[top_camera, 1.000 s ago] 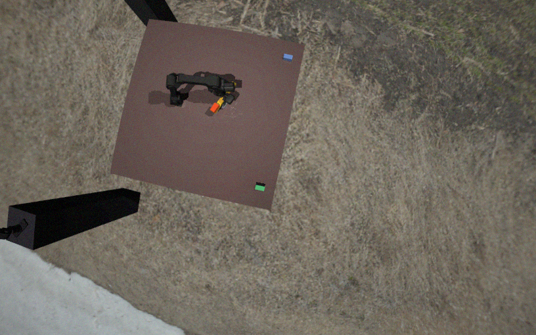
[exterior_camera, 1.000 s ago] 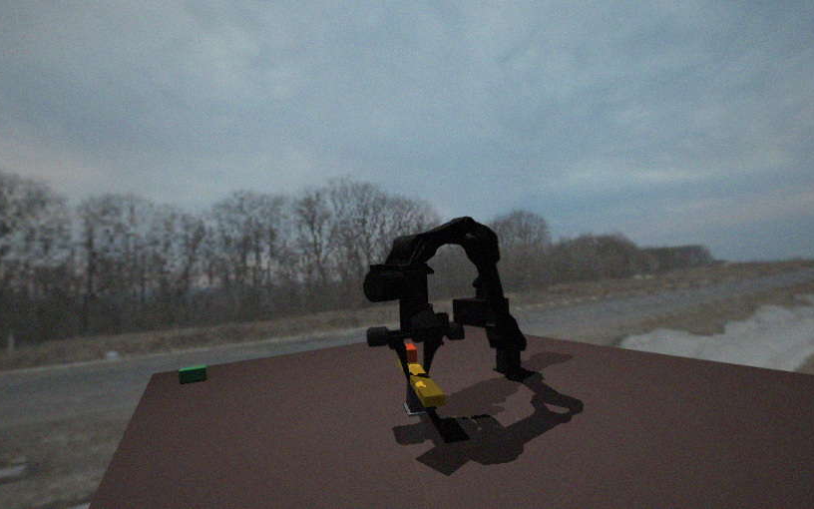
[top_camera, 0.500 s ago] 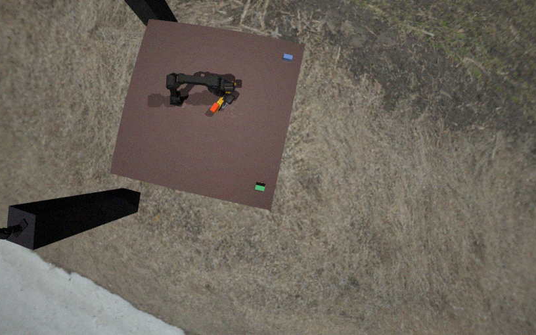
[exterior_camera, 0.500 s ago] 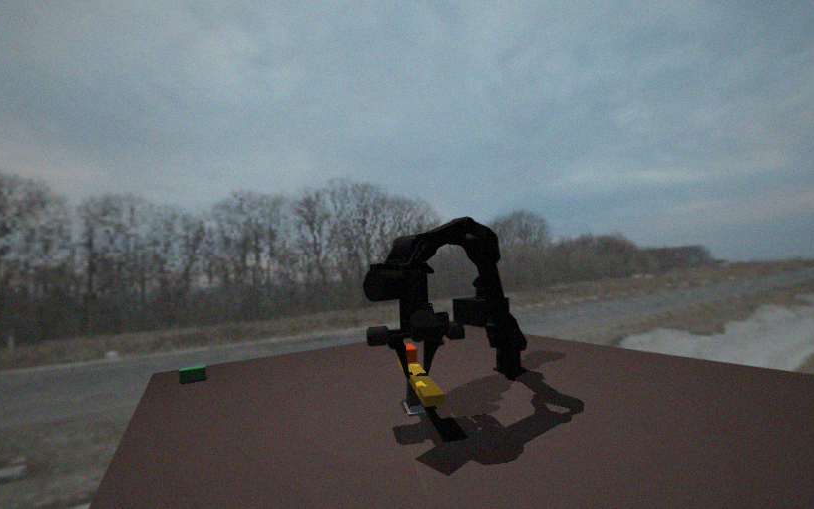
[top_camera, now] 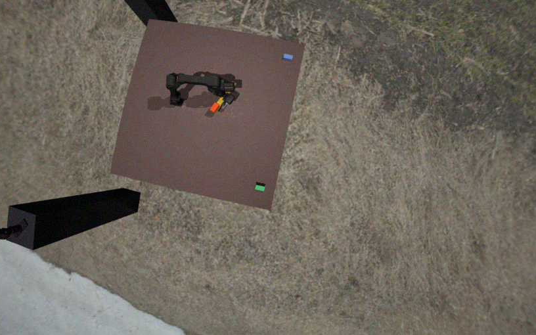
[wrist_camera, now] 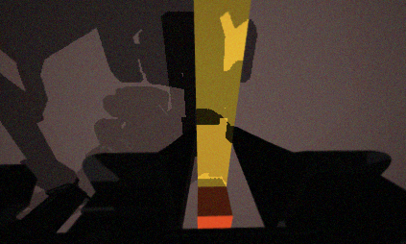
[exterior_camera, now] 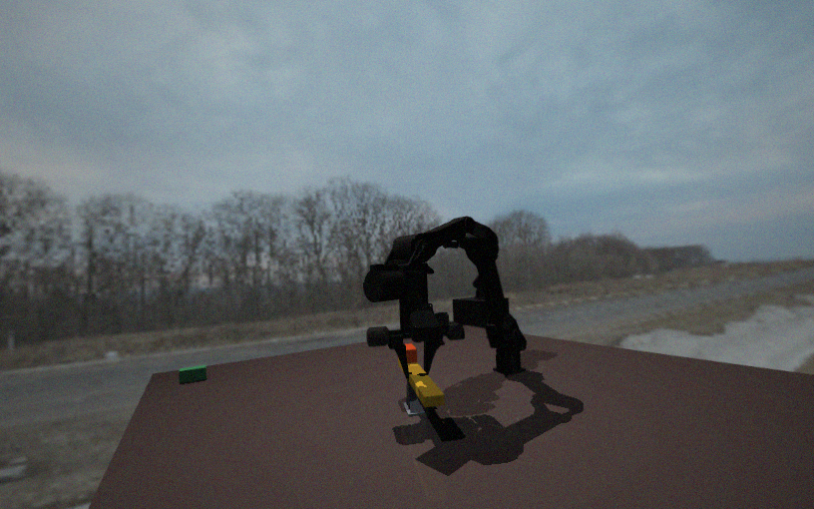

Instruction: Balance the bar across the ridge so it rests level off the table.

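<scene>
The yellow bar (top_camera: 220,102) (exterior_camera: 428,389) (wrist_camera: 212,154) has an orange-red block (top_camera: 215,107) (exterior_camera: 411,352) (wrist_camera: 215,222) at one end. It lies over the small grey ridge (exterior_camera: 411,408), mostly hidden beneath it, and looks roughly level. Its shadow lies apart from it on the table, and both ends look clear of the surface. The bar's contact with the ridge is hidden. My gripper (exterior_camera: 417,371) (wrist_camera: 213,131) is slightly open, its fingers pointing down and close along both sides of the bar near the middle. Any gap at the tips is too small to see.
The reddish-brown table (top_camera: 195,145) (exterior_camera: 271,455) bears the arm's base. A blue block (top_camera: 288,56) sits near one far corner and a green block (top_camera: 259,187) (exterior_camera: 193,374) near another. The arm's shadow covers the table around the ridge.
</scene>
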Action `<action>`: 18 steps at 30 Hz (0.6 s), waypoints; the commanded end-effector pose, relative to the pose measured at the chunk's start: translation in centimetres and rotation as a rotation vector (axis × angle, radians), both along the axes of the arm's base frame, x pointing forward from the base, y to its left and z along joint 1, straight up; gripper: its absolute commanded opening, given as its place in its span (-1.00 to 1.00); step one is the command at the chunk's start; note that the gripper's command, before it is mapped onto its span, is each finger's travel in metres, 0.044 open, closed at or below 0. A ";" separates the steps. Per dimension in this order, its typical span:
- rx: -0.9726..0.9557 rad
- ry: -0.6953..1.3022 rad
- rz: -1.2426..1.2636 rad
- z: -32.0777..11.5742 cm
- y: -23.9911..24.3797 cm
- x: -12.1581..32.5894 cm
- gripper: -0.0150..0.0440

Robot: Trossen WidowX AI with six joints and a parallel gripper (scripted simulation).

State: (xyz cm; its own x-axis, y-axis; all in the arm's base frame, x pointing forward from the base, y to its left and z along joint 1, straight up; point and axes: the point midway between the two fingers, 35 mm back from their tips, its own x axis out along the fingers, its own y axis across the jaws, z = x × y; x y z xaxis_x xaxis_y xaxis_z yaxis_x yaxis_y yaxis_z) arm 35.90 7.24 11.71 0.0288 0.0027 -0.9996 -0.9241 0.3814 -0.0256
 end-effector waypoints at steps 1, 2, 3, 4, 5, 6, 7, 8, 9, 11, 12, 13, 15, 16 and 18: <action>0.000 0.000 0.000 0.0 0.0 0.0 0.09; 0.000 0.000 0.000 0.0 0.0 0.0 0.09; 0.000 0.000 0.000 0.0 0.0 0.0 0.09; 0.000 0.000 0.000 0.0 0.0 0.0 0.09; 0.000 0.000 0.000 0.0 0.0 0.0 0.09; 0.000 0.000 0.000 0.0 0.0 0.0 0.09; 0.000 0.000 0.000 0.0 0.0 0.0 0.09; 0.000 0.000 0.000 0.0 0.0 0.0 0.09; 0.000 0.000 0.000 0.0 0.0 0.0 0.09; 0.000 0.000 0.000 0.0 0.0 0.0 0.09; 0.000 0.000 0.000 0.0 0.0 0.0 0.09; 0.000 0.000 0.000 0.0 0.0 0.0 0.09; 0.000 0.000 0.000 0.0 0.0 0.0 0.09; 0.000 0.000 0.000 0.0 0.0 0.0 0.14; 0.000 0.000 0.000 0.0 0.0 0.0 0.14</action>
State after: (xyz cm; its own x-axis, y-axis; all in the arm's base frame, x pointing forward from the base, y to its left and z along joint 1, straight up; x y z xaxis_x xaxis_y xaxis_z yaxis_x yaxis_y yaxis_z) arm 35.90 7.24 11.71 0.0287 0.0027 -0.9996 -0.9240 0.3814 -0.0255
